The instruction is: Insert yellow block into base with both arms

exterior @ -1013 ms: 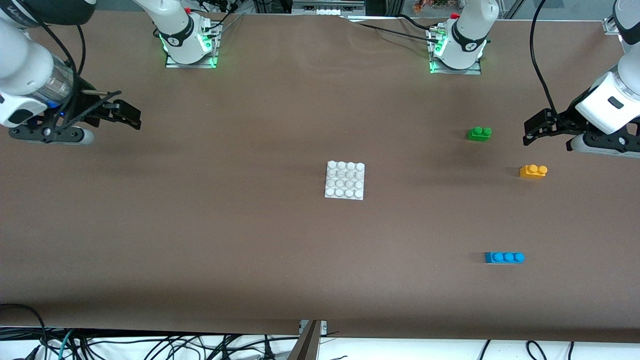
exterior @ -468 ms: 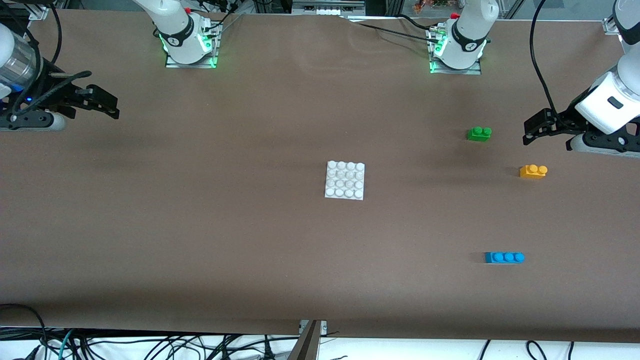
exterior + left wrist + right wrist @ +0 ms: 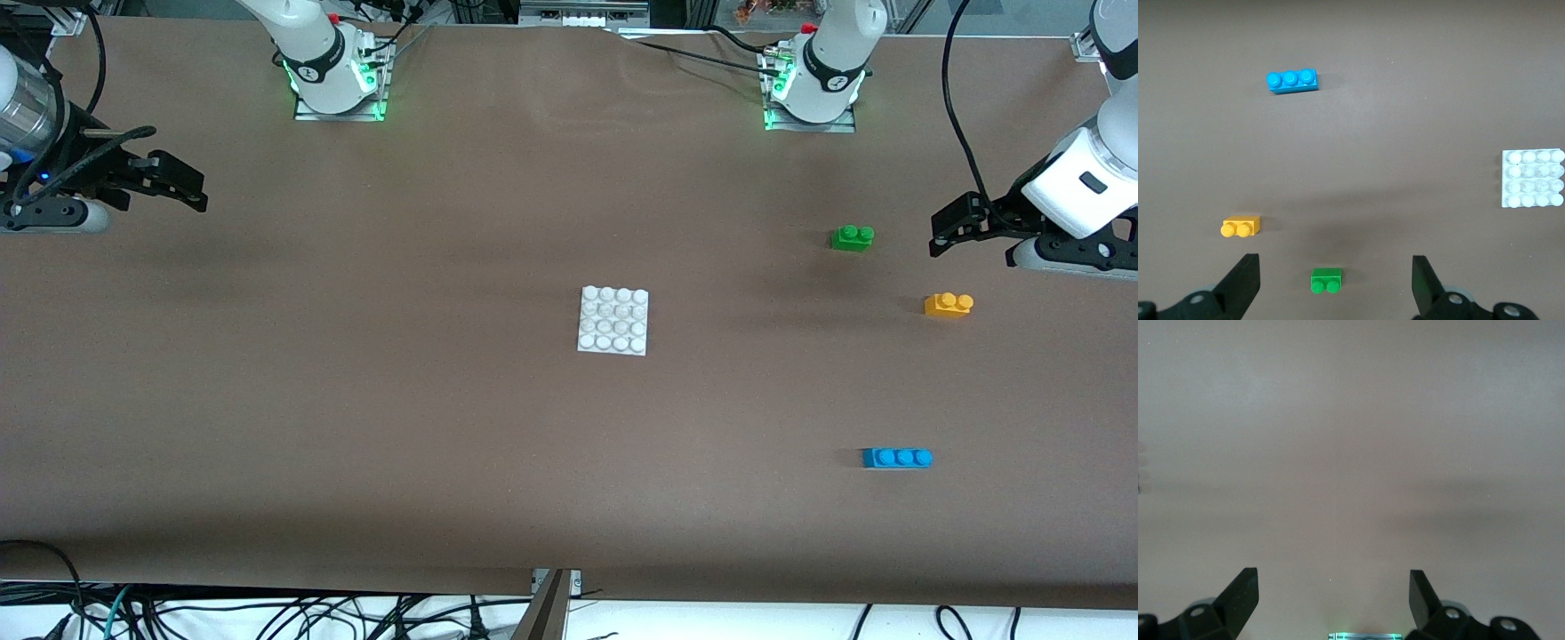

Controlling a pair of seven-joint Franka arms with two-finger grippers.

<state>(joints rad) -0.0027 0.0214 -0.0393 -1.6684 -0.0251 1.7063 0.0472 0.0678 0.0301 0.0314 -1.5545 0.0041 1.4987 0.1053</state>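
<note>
The yellow block (image 3: pixel 949 305) (image 3: pixel 1241 227) lies by itself on the brown table near the left arm's end. At the table's middle the white studded base (image 3: pixel 613 321) (image 3: pixel 1533 178) lies flat with nothing on it. My left gripper (image 3: pixel 949 229) (image 3: pixel 1335 264) hangs open and empty over the table close to the yellow block, touching nothing. My right gripper (image 3: pixel 187 182) (image 3: pixel 1333 583) is open and empty over bare table at the right arm's end, well away from the base.
A green two-stud brick (image 3: pixel 852 237) (image 3: pixel 1327 280) lies farther from the front camera than the yellow block. A longer blue brick (image 3: pixel 896 458) (image 3: pixel 1292 81) lies nearer to that camera. The two arm bases (image 3: pixel 336 80) (image 3: pixel 813 89) stand along the back edge.
My right gripper has drawn back toward the right arm's end of the table, still open. The left arm and all the bricks have stayed put.
</note>
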